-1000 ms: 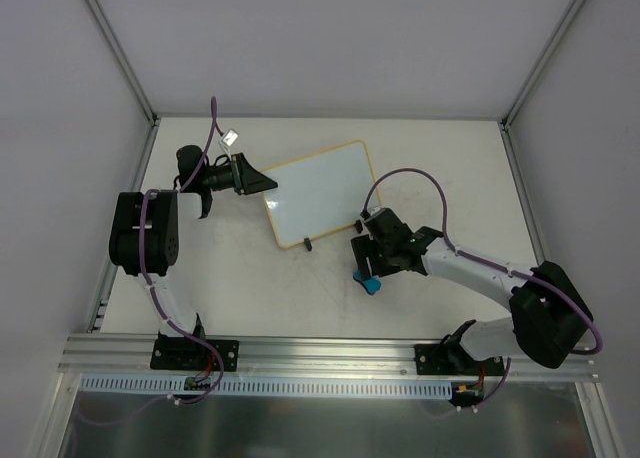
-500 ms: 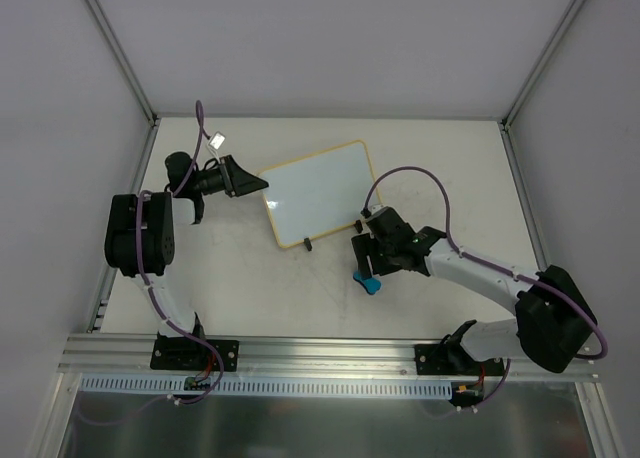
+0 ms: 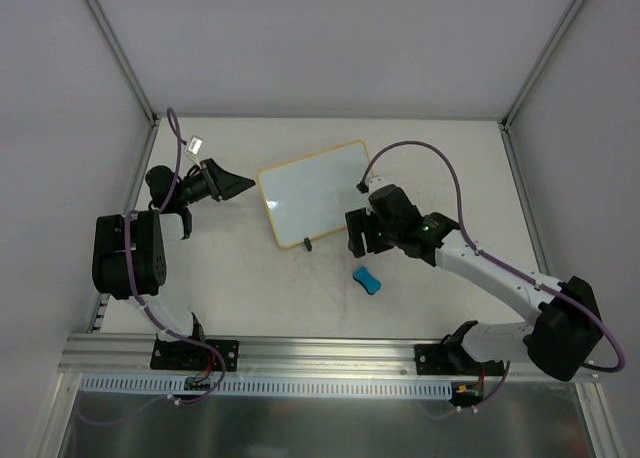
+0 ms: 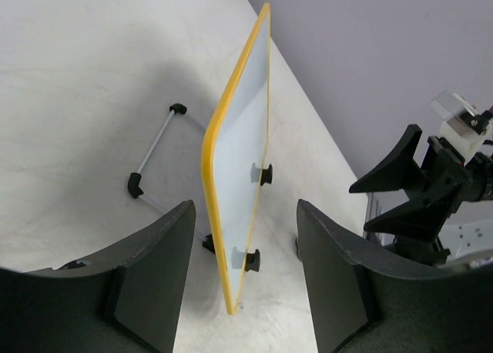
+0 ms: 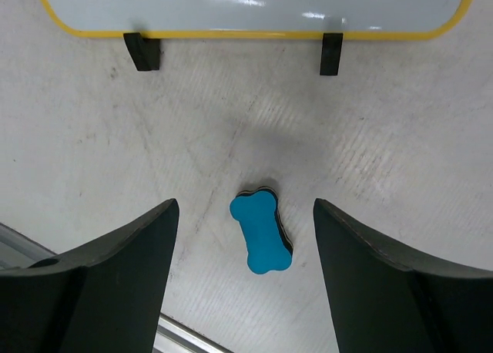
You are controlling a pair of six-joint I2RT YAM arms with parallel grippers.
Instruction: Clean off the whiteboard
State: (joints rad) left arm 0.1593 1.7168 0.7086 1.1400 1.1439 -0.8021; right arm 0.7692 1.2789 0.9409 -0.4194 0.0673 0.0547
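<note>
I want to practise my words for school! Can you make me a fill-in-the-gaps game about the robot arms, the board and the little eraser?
1. The eraser is coloured ____.
2. The whiteboard has a frame coloured ____.
3. Of the left gripper and the right gripper, the eraser lies nearer the ____ one.
4. Both grippers are open and hold ____.

Missing words: blue; yellow; right; nothing.

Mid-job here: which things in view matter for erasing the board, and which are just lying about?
For the job: whiteboard with its wire stand; blue eraser, unheld; left pincer and right pincer, both open.
Lying about: aluminium rail.
</note>
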